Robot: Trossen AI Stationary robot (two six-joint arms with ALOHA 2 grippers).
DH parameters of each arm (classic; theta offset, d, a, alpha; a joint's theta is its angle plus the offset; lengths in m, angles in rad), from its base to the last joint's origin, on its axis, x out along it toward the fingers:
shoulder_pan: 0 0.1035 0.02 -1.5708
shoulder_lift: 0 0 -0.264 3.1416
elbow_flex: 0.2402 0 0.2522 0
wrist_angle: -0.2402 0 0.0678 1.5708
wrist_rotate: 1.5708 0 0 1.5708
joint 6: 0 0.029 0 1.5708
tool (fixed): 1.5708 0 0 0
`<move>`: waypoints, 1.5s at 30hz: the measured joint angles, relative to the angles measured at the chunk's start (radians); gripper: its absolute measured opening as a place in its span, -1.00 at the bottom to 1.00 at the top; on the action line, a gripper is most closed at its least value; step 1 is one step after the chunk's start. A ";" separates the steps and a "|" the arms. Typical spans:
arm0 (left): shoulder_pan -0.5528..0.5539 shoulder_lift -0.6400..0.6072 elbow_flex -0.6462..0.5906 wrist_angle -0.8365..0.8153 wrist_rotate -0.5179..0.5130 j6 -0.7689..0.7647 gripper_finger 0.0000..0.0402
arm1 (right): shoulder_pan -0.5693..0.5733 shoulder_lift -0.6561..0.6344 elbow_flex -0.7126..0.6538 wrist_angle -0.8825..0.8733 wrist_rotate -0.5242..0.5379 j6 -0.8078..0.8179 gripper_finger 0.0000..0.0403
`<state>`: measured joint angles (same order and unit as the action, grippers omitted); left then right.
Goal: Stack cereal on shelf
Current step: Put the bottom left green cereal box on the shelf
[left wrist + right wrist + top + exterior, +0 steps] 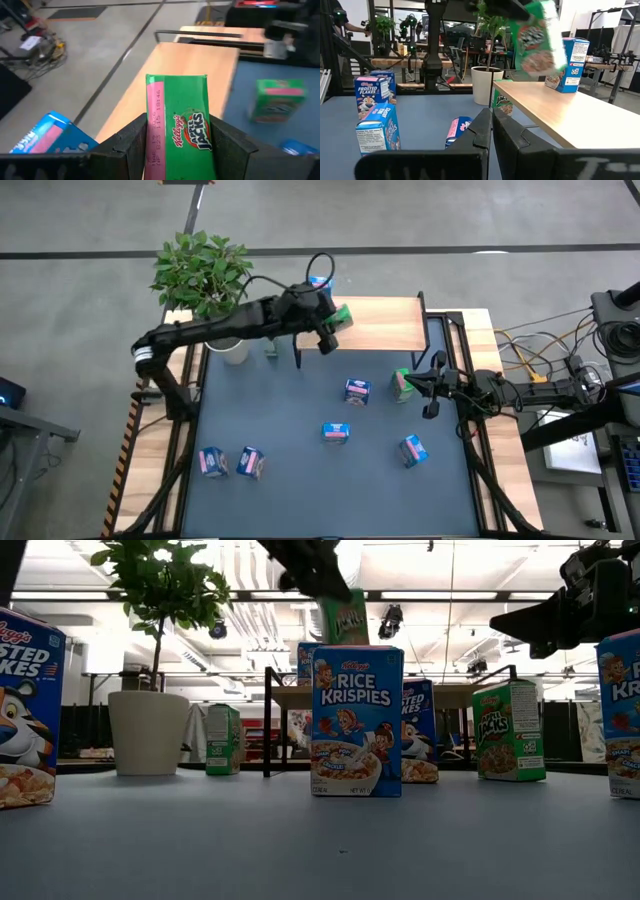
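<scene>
Apple Jacks box [177, 127], green with a pink side panel, sits clamped between your left gripper's [333, 327] two dark fingers [127, 145], held in the air over the light-wood shelf [385, 323]. The left arm reaches in from the table's left edge, stretched across past the potted plant [203, 275] toward the shelf's near-left end. One light blue box [320, 281] already stands at the shelf's far-left edge; you see it beside the plank in the left wrist view and upright on the plank in the right wrist view.

Your right gripper [432, 387] hangs over the right side of the dark blue mat [290, 470], fingers pressed together and holding nothing, just beside a second green box [402, 384] standing on the mat.

The high view alone gives you the spread of loose boxes: one blue box [357, 390] mid-mat, another [335, 432] nearer the front, one [413, 449] front right, and a pair [230, 462] front left. The low view lets you read labels: a Rice Krispies box [357, 721] upright in front, with a small green box [223, 739] near the white pot [148, 732].
</scene>
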<state>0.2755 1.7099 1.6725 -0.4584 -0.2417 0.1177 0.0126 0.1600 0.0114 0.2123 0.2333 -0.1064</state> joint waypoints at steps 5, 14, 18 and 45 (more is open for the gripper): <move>0.019 0.052 0.001 0.044 0.026 -0.007 -0.19 | 0.000 0.000 0.000 0.000 0.000 0.000 -0.96; 0.044 0.114 0.003 0.099 0.044 -0.025 -0.19 | 0.000 0.000 0.000 0.000 0.002 0.001 -0.96; 0.048 0.132 0.003 0.133 0.046 -0.023 -0.19 | 0.000 0.000 0.000 0.000 0.002 0.000 -0.96; 0.077 0.143 0.002 0.143 0.131 -0.015 0.11 | 0.000 0.000 0.000 0.000 0.002 0.001 -0.96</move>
<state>0.3527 1.8526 1.6741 -0.3149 -0.1108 0.1029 0.0125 0.1600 0.0116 0.2123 0.2356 -0.1055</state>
